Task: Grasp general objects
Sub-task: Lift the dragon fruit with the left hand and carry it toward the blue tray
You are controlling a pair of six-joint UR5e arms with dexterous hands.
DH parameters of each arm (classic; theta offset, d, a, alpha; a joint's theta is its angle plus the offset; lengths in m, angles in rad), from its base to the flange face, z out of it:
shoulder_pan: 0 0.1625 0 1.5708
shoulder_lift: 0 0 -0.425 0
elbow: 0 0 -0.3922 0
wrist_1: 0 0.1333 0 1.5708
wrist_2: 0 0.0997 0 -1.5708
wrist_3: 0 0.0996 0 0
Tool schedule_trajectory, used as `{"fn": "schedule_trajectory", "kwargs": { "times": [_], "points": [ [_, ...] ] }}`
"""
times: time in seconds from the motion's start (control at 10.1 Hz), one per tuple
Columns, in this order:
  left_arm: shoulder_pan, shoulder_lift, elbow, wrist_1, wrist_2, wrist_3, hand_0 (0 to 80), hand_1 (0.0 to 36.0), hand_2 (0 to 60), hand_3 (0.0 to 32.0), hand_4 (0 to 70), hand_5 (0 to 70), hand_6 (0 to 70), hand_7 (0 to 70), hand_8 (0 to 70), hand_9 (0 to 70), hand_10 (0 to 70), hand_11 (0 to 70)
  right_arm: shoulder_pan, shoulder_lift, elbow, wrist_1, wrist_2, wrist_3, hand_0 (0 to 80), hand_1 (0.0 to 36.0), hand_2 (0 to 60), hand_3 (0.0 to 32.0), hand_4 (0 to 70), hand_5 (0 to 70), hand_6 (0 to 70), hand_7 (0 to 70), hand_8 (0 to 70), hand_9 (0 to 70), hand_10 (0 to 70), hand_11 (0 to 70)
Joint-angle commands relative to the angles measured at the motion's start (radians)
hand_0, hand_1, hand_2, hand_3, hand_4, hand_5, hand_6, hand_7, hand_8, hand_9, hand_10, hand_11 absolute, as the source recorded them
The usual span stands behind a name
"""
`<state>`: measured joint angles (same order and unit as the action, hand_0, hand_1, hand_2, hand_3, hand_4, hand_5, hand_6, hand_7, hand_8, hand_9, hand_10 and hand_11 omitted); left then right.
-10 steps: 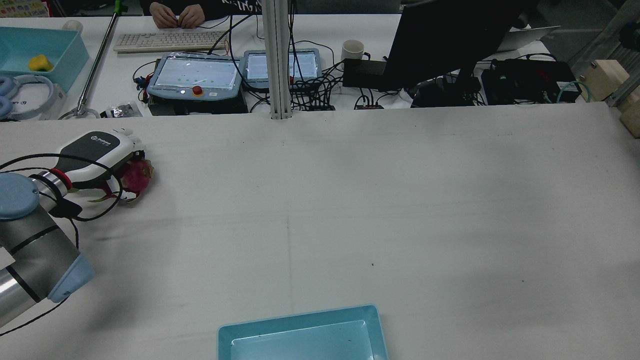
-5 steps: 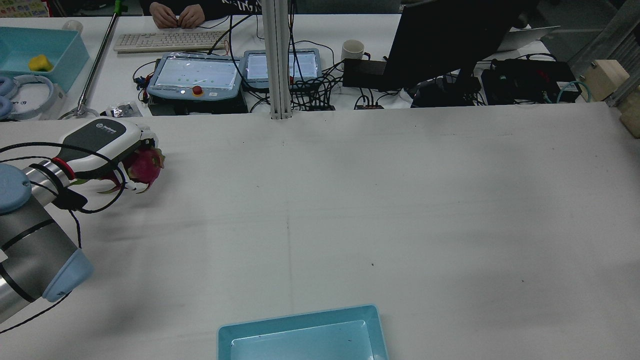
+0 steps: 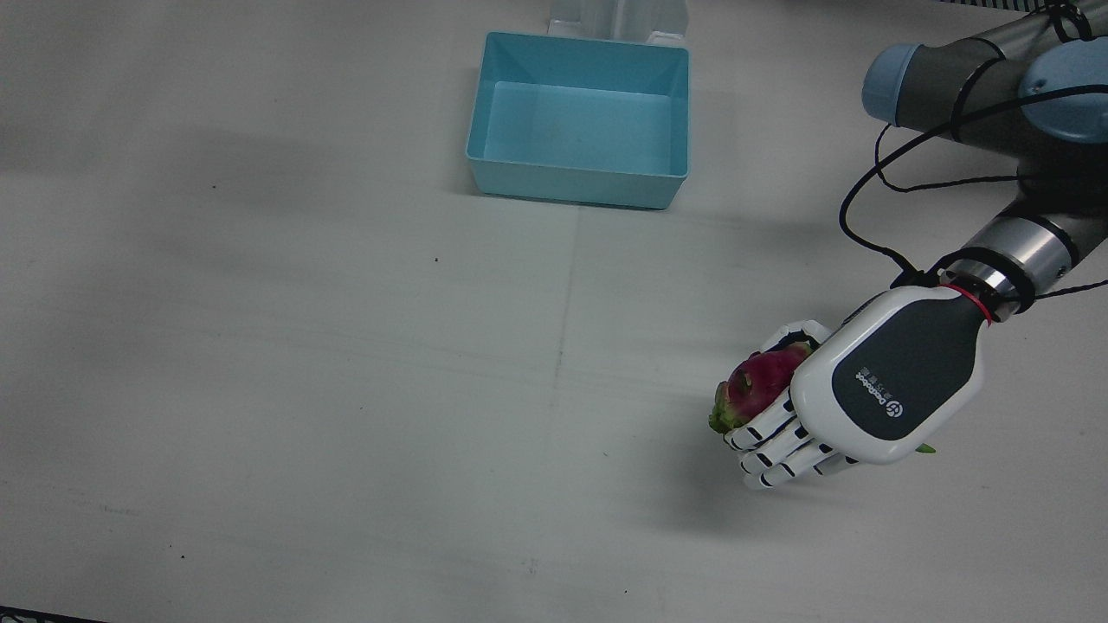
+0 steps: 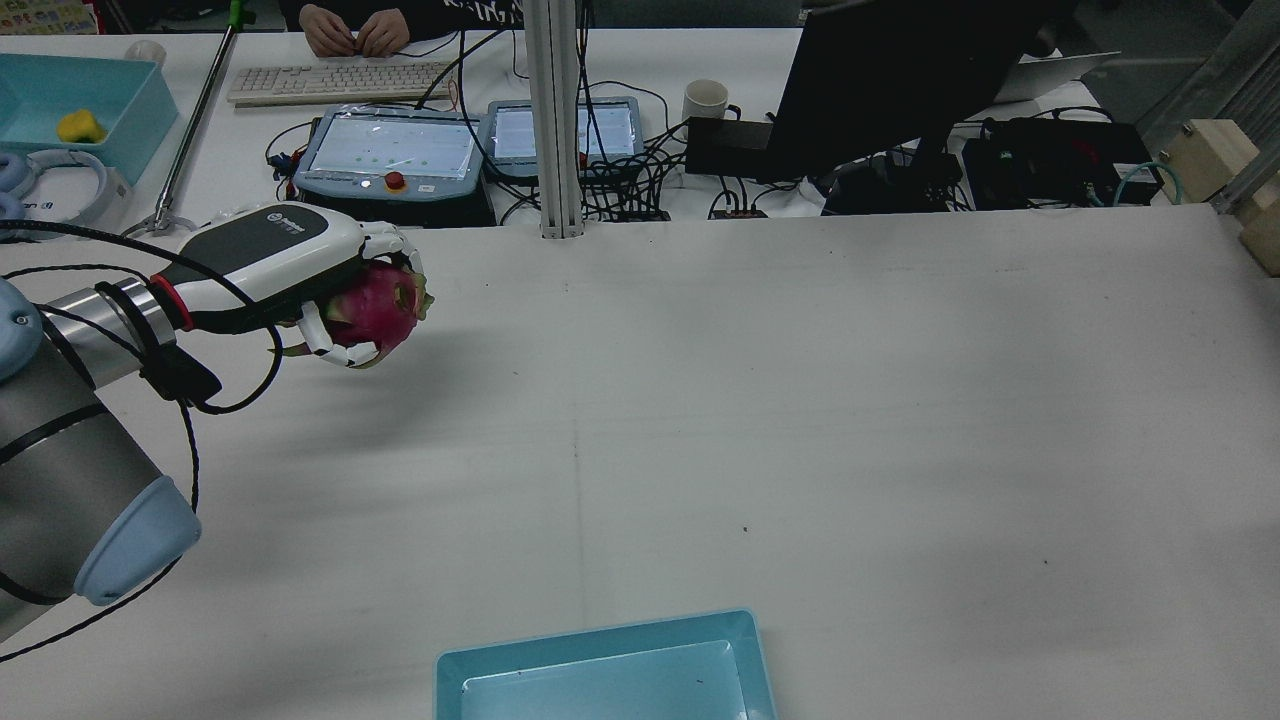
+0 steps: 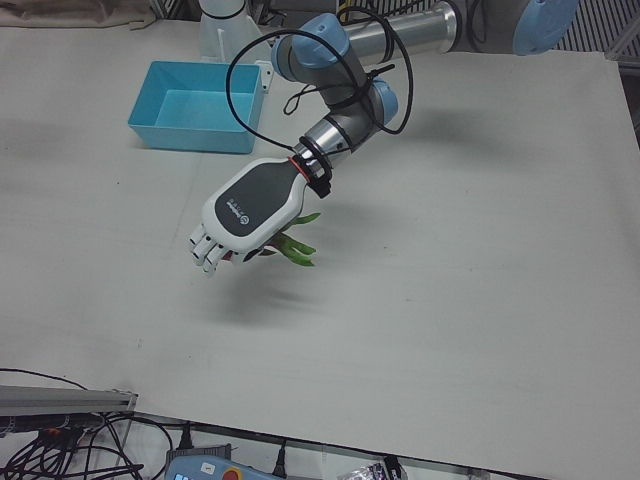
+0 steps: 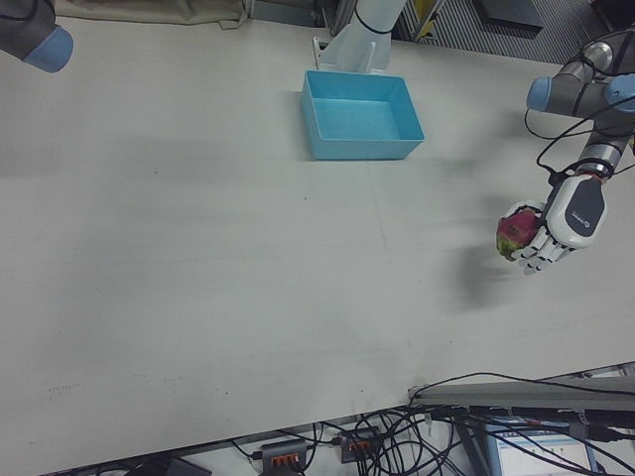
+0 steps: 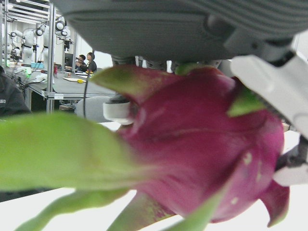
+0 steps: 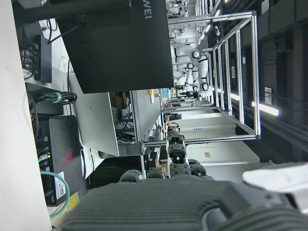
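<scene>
A magenta dragon fruit with green scales is held in my left hand, clear of the white table. The hand's fingers wrap the fruit from above and the side. In the rear view the fruit hangs under the hand at the table's far left, with its shadow below. The left hand view shows the fruit filling the frame. It also shows in the right-front view, and its green leaves stick out under the hand in the left-front view. My right hand's grey palm, dark fingers and white thumb show.
An empty light-blue bin stands at the middle of the robot's side of the table, also in the rear view. Beyond the far edge are teach pendants, a keyboard, a monitor and cables.
My left hand has risen off the table with the dragon fruit in it and moved right and toward the far edge in the rear view.
</scene>
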<state>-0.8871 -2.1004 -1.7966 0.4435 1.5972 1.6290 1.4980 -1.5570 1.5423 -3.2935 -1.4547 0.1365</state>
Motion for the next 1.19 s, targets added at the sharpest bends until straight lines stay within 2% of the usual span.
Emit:
{"fn": "schedule_trajectory", "kwargs": {
  "times": [0.0,0.2,0.3,0.5,0.6,0.89,1.09],
  "points": [
    [0.004,-0.116,-0.052,0.124,0.172,-0.153,50.7,36.0,60.0,0.0,11.3,33.4,20.0,44.8,28.8,25.1,51.9,70.0,0.001,0.0,0.001,0.0,-0.001,0.0,0.0,0.0,0.0,0.0,0.0,0.0,0.0,0.0,0.0,0.0,0.0,0.0],
    [0.013,-0.191,-0.062,0.225,0.257,-0.184,52.2,36.0,60.0,0.0,11.6,33.0,20.2,47.3,28.9,25.7,51.4,70.0,-0.001,0.0,0.001,0.0,0.001,0.0,0.0,0.0,0.0,0.0,0.0,0.0,0.0,0.0,0.0,0.0,0.0,0.0],
    [0.013,-0.205,-0.078,0.272,0.306,-0.196,52.6,36.0,60.0,0.0,12.8,33.7,21.1,48.8,29.5,26.5,51.2,70.0,-0.001,0.0,0.001,0.0,-0.001,0.0,0.0,0.0,0.0,0.0,0.0,0.0,0.0,0.0,0.0,0.0,0.0,0.0],
    [0.016,-0.207,-0.081,0.305,0.393,-0.268,54.4,36.0,60.0,0.0,15.6,35.1,22.7,51.1,30.4,27.7,50.4,70.0,-0.001,-0.002,-0.001,0.0,-0.001,0.0,0.0,0.0,0.0,0.0,0.0,0.0,0.0,0.0,0.0,0.0,0.0,0.0],
    [0.029,-0.207,-0.083,0.334,0.436,-0.281,55.1,36.0,60.0,0.0,19.1,37.2,24.9,53.5,31.8,29.6,50.5,70.0,-0.001,0.0,-0.001,0.0,0.0,0.0,0.0,0.0,0.0,0.0,0.0,0.0,0.0,0.0,0.0,0.0,0.0,0.0],
    [0.169,-0.204,-0.083,0.45,0.46,-0.281,58.1,36.0,60.0,0.0,24.0,39.6,28.1,55.8,32.7,30.2,48.9,70.0,-0.001,0.0,0.001,0.0,-0.001,0.0,0.0,0.0,0.0,0.0,0.0,0.0,0.0,0.0,0.0,0.0,0.0,0.0],
    [0.249,-0.223,-0.112,0.547,0.46,-0.282,59.4,36.0,60.0,0.0,25.2,40.3,28.1,55.0,32.4,29.6,47.8,70.0,-0.001,0.0,-0.001,0.0,-0.001,0.0,0.0,0.0,0.0,0.0,0.0,0.0,0.0,0.0,0.0,0.0,0.0,0.0]
  ]
}}
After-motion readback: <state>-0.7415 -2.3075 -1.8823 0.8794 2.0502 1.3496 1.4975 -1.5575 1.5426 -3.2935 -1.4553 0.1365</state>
